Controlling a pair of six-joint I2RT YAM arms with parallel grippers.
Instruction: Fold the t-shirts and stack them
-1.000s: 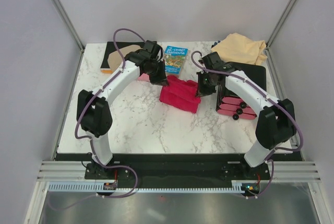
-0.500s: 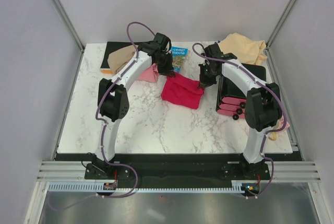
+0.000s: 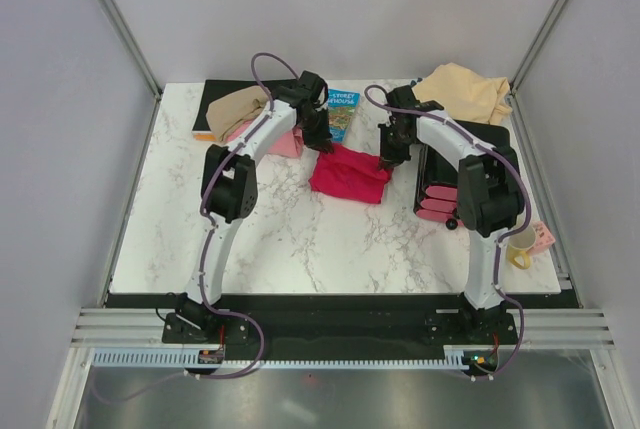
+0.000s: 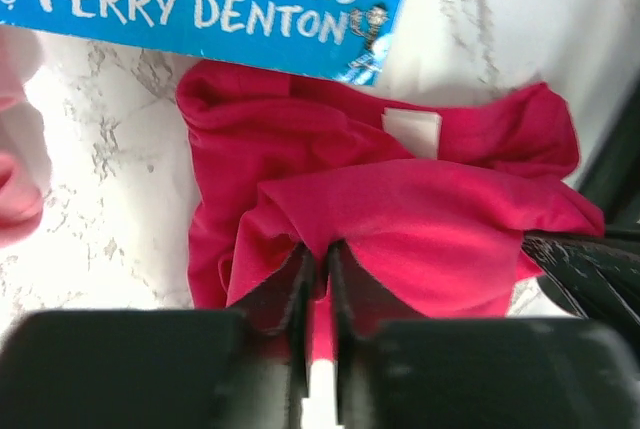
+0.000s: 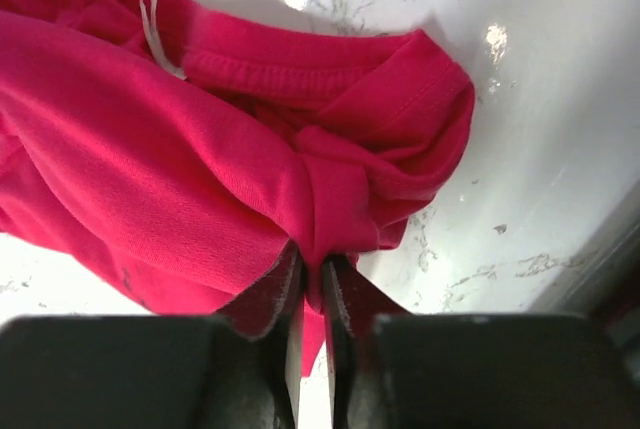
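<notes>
The white marble tabletop [image 3: 300,239] carries a crumpled crimson red cloth t-shirt [image 3: 348,173] just in front of the blue illustrated book [image 3: 338,111]. The left gripper [image 4: 318,257] and right gripper [image 5: 310,271] each pinch a fold of it, jaws nearly closed. A pink cloth t-shirt [image 3: 288,146] lies left of the book.

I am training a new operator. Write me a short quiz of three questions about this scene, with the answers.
1. Choose one. How many of the two, left gripper and right gripper, pinch the crimson t-shirt? A none; B one; C both.
2. True or false: the tan-brown t-shirt lies at the far left of the table.
3. Fill in: the book just beyond the crimson t-shirt has a ____ cover.
Key: 1 C; 2 true; 3 blue.
</notes>
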